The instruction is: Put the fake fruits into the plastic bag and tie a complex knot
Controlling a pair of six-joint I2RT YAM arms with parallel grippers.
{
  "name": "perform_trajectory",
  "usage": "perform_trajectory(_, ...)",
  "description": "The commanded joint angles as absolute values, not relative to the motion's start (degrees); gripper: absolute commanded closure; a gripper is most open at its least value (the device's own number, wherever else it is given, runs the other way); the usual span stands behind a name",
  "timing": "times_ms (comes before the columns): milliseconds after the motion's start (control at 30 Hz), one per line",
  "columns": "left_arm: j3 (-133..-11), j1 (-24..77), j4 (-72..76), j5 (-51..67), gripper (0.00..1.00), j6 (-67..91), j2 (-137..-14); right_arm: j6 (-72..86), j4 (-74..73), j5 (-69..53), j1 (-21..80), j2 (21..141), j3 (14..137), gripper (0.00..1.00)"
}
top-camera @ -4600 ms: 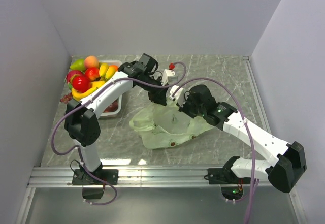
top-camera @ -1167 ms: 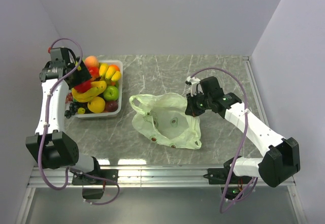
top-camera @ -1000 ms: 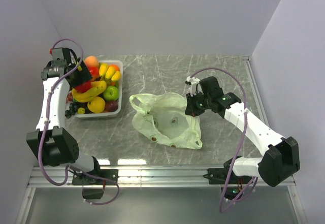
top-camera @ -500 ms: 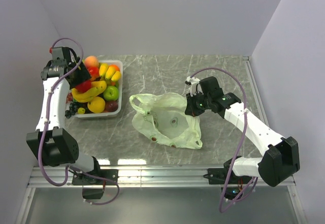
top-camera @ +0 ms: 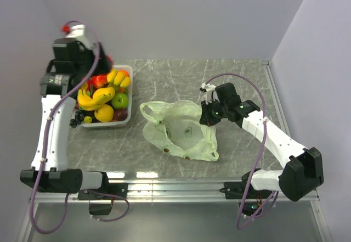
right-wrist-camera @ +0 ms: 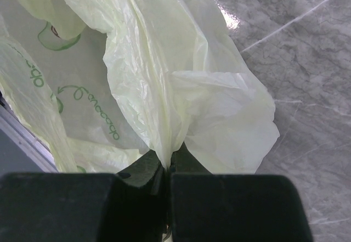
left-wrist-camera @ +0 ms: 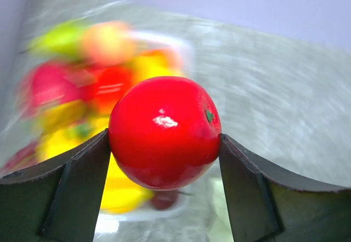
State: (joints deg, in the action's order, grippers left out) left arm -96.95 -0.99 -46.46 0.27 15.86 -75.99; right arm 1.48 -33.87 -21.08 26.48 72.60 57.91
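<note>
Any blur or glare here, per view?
Left wrist: the red apple in the left pincer is sharp with a small highlight, the fake fruits behind it smeared by blur. Right wrist: crisp on the plastic bag, one glare patch on the table. Top external: sharp except for the motion-blurred left gripper and wrist, light reflections along the table's near edge.

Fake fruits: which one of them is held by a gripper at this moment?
The red apple: it sits between the two fingers of the left gripper, touching both. The other fruits lie piled in or beside the clear tray.
</note>
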Motion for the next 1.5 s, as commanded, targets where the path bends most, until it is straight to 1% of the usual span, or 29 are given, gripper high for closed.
perform_trajectory(0, -98.6, 9.8, -43.0, 7.6, 0.71, 8.8, -73.0, 1.9, -32.8, -21.9, 26.5, 73.3, 59.5, 1.00)
perform_trajectory(33, -97.3, 11.9, -42.5, 11.3, 0.73, 7.9, -72.0, 2.2, -33.0, -22.1, 26.5, 73.4, 59.5, 1.00)
perform_trajectory(67, -96.3, 16.0, -41.1, 13.1, 0.77, 5.7, -71.5, 2.4, -32.9, -22.6, 26.1, 73.5, 59.6, 1.00)
perform_trajectory(233, -89.7, 28.8, -38.5, 22.3, 0.79, -1.8, -70.3, 3.9, -33.0, -24.6, 25.3, 74.4, 60.4, 1.00)
perform_trajectory(267, -89.0, 33.7, -38.2, 22.4, 0.80, -2.5, -70.7, 4.2, -33.0, -25.2, 25.1, 74.7, 60.6, 1.00)
perform_trajectory(333, -86.9, 38.2, -38.2, 22.6, 0.81, -5.7, -72.1, 5.1, -33.2, -27.0, 24.5, 75.5, 61.2, 1.00)
perform_trajectory(367, -86.1, 42.3, -38.1, 21.8, 0.82, -6.6, -72.6, 5.4, -33.3, -27.4, 24.3, 75.8, 61.3, 1.00)
perform_trajectory(467, -83.4, 47.6, -36.9, 19.4, 0.84, -9.8, -74.5, 6.2, -33.8, -29.2, 23.6, 76.4, 62.1, 1.00)
perform_trajectory(600, -81.3, 49.9, -35.6, 19.6, 0.85, -11.7, -78.9, 8.7, -33.9, -34.5, 22.0, 75.7, 61.8, 1.00)
perform_trajectory(700, -80.8, 50.1, -34.5, 18.0, 0.83, -11.2, -82.9, 10.2, -34.1, -37.4, 21.1, 74.4, 60.9, 1.00)
perform_trajectory(733, -80.8, 50.1, -34.2, 17.4, 0.81, -11.4, -83.8, 10.6, -34.2, -38.3, 20.7, 74.1, 60.7, 1.00)
perform_trajectory(800, -81.1, 50.1, -34.0, 17.2, 0.71, -11.7, -85.9, 11.5, -34.4, -39.9, 19.5, 73.2, 59.8, 1.00)
perform_trajectory(833, -81.3, 50.1, -33.8, 17.1, 0.64, -11.7, -86.5, 11.6, -34.4, -40.1, 19.2, 73.0, 59.2, 1.00)
perform_trajectory(867, -81.3, 50.1, -33.6, 16.5, 0.48, -11.4, -86.8, 11.7, -34.1, -40.2, 18.5, 72.9, 58.3, 1.00)
perform_trajectory(900, -81.6, 50.1, -33.7, 16.3, 0.39, -11.3, -87.6, 12.0, -33.9, -40.3, 18.2, 72.6, 57.8, 1.00)
perform_trajectory(933, -82.1, 50.2, -34.3, 16.5, 0.24, -11.6, -88.0, 12.1, -33.7, -40.4, 17.8, 72.6, 57.3, 1.00)
perform_trajectory(967, -82.7, 50.2, -35.8, 16.7, 0.13, -11.9, -88.4, 12.2, -33.3, -40.8, 17.6, 72.5, 56.8, 1.00)
perform_trajectory(1000, -84.0, 50.1, -36.6, 17.0, 0.08, -12.0, -88.7, 12.3, -33.2, -40.9, 17.2, 72.5, 56.5, 1.00)
perform_trajectory(1067, -85.7, 49.8, -38.7, 18.8, 0.01, -12.6, -88.4, 12.3, -33.0, -40.7, 17.1, 72.3, 56.0, 1.00)
perform_trajectory(1200, -88.1, 47.6, -37.5, 21.0, 0.01, -10.6, -83.3, 12.7, -32.4, -40.6, 17.1, 72.3, 55.3, 1.00)
perform_trajectory(1300, -91.2, 43.7, -40.9, 24.9, 0.01, -10.1, -81.1, 12.6, -32.4, -40.7, 17.1, 72.7, 55.6, 1.00)
perform_trajectory(1400, -93.7, 34.4, -41.8, 27.1, 0.01, -6.1, -78.9, 12.5, -32.3, -40.2, 16.7, 72.7, 55.5, 1.00)
perform_trajectory(1467, -95.1, 27.2, -43.8, 25.0, 0.02, -5.5, -78.1, 12.7, -32.1, -40.3, 16.7, 72.3, 55.2, 1.00)
